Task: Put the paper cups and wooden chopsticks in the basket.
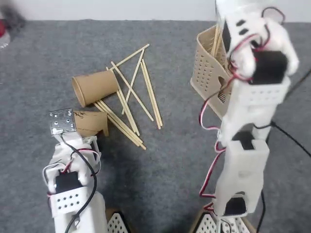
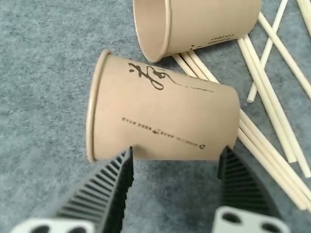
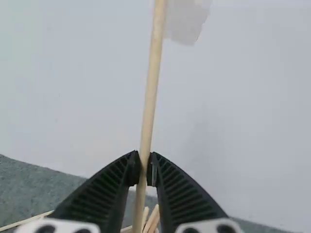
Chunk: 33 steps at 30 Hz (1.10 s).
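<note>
On the grey bench (image 1: 170, 160), seen from the high view, two cups lie on their sides at about 9 o'clock. The far cup (image 1: 95, 86) is at 12 o'clock from the near cup (image 1: 92, 124), and both mouths face 9 o'clock. Loose chopsticks (image 1: 131, 97) fan out from the cups toward 3 o'clock. Several run against the base of the near cup and pass under the far cup. The left end effector (image 2: 176, 155) is spread wide at the near cup. One finger (image 2: 116, 179) is by the rim end and the other by the base end. Both tips are at the cup's side, and I cannot tell whether they touch it. The basket (image 1: 206, 68) stands at 2 o'clock from the pile, well apart from it, with stowed chopsticks (image 1: 215, 41) leaning inside. The right arm rises over the basket. The right end effector (image 3: 143, 162) is pressed together on a single chopstick (image 3: 153, 73), pinching it low on the shaft and holding it upright.
</note>
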{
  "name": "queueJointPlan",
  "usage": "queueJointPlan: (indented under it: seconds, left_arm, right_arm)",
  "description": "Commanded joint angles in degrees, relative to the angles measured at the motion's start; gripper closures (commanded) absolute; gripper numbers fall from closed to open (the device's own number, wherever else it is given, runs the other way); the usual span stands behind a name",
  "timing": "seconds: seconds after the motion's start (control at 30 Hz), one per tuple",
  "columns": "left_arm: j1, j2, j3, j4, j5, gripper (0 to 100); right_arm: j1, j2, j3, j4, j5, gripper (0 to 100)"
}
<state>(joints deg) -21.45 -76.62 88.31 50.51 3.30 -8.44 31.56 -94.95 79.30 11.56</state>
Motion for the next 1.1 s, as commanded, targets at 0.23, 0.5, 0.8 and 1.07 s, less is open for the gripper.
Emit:
queueJointPlan:
  seconds: [0.23, 0.5, 0.8, 1.07]
  left_arm:
    - [0.5, -0.4, -0.1, -1.2, 0.7, 73]
    - [0.6, -0.4, -0.1, -1.2, 0.7, 73]
    - [0.6, -0.4, -0.1, -1.2, 0.7, 73]
    - [0.6, -0.4, -0.1, -1.2, 0.8, 73]
  right_arm:
    - [-1.2, 4.9, -1.4, -4.4, -8.9, 99.1]
    - [0.2, 8.6, -1.3, -1.5, -4.6, 99.1]
    - [0.5, 12.2, -1.3, -4.4, -3.6, 98.1]
    - [0.6, 11.6, -1.5, -3.6, -3.4, 77.5]
